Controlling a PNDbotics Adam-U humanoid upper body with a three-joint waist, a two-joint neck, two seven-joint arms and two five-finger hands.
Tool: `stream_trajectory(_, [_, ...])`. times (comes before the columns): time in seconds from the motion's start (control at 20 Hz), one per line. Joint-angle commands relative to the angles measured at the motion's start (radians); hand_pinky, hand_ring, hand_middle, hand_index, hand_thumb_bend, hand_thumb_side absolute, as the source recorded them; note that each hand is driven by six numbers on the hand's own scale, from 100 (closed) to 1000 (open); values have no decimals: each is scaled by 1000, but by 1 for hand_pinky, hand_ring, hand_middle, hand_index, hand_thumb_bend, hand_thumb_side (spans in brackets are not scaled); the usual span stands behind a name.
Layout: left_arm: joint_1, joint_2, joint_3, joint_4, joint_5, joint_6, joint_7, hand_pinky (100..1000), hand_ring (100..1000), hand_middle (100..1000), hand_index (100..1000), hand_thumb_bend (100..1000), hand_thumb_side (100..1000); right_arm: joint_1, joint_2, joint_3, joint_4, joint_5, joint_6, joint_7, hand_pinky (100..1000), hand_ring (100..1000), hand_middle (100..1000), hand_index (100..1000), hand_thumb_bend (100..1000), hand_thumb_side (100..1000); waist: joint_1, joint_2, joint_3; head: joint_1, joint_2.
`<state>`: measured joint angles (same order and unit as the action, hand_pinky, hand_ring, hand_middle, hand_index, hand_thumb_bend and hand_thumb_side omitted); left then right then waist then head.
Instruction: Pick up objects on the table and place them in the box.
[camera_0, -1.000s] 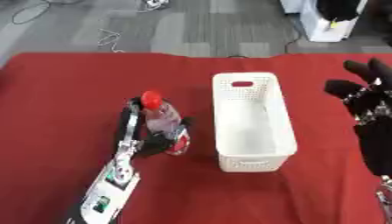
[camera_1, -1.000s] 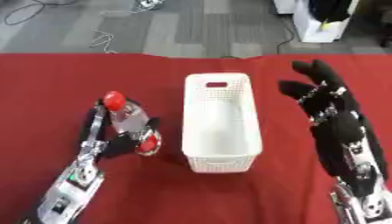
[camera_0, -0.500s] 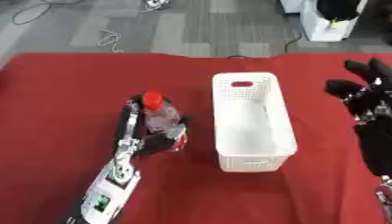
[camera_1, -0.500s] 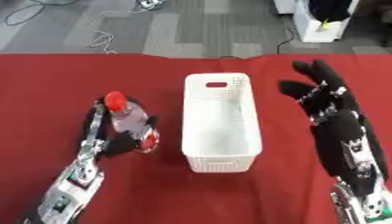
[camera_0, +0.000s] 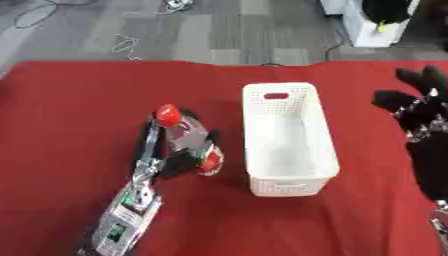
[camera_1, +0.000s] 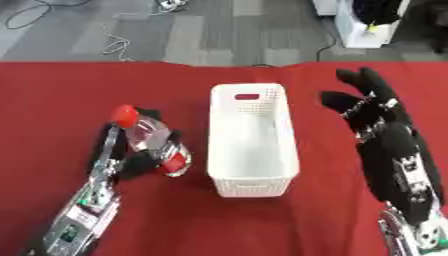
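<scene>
A clear plastic bottle (camera_1: 153, 141) is held roughly upright in the left hand, just to the left of the white box (camera_1: 252, 145). The bottle has a round red cap (camera_1: 123, 114) at its upper end and a red label (camera_1: 175, 162) around its lower end. You can see through the middle part of it.

The left hand (camera_0: 179, 160) comes in from the near left. Its dark fingers are curled around the bottle, with the long thumb side lying along the bottle's left edge. The bottle looks like it is touching the table, but it is hard to be sure.

The box is long and white, with little holes in its sides and a slot handle at the far end. Nothing is inside it.

The right hand (camera_1: 376, 120) is to the right of the box, with its black fingers spread wide and straight. It holds nothing.
</scene>
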<state>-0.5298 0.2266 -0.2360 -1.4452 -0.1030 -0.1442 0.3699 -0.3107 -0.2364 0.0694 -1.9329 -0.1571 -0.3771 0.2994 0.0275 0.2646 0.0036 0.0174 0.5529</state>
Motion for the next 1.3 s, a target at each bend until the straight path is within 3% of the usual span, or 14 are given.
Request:
stream_trajectory(0.05, [-23, 2, -3, -28, 3, -4, -13, 100, 736, 282, 131, 100, 100, -7, 0, -5, -10, -4, 6, 0, 874, 827, 921, 1000, 289, 881, 2, -17, -1, 3, -2])
stream_trajectory(0.15, [-25, 3, -3, -36, -11, -1, -21, 100, 708, 265, 123, 175, 100, -7, 0, -5, -10, -5, 7, 0, 874, 827, 921, 1000, 286, 882, 3, -18, -1, 3, -2])
stream_trajectory(0.35, [-31, 7, 4, -60, -31, 0, -14, 100, 674, 246, 117, 242, 100, -6, 0, -6, -9, -5, 9, 0, 875, 827, 921, 1000, 280, 889, 5, -21, 0, 2, -4])
stream_trajectory(0.9, [-127, 141, 69, -201, 18, 33, 12, 100, 571, 213, 125, 265, 100, 6, -4, -9, 2, -10, 14, -6, 875, 828, 922, 1000, 272, 889, 12, -51, 11, -8, -6])
stream_trajectory(1.3, [-195, 182, 70, -227, 29, 49, -4, 100, 519, 202, 130, 270, 100, 11, -6, -7, 8, -15, 14, -2, 876, 829, 922, 1000, 273, 889, 15, -66, 7, -9, -16])
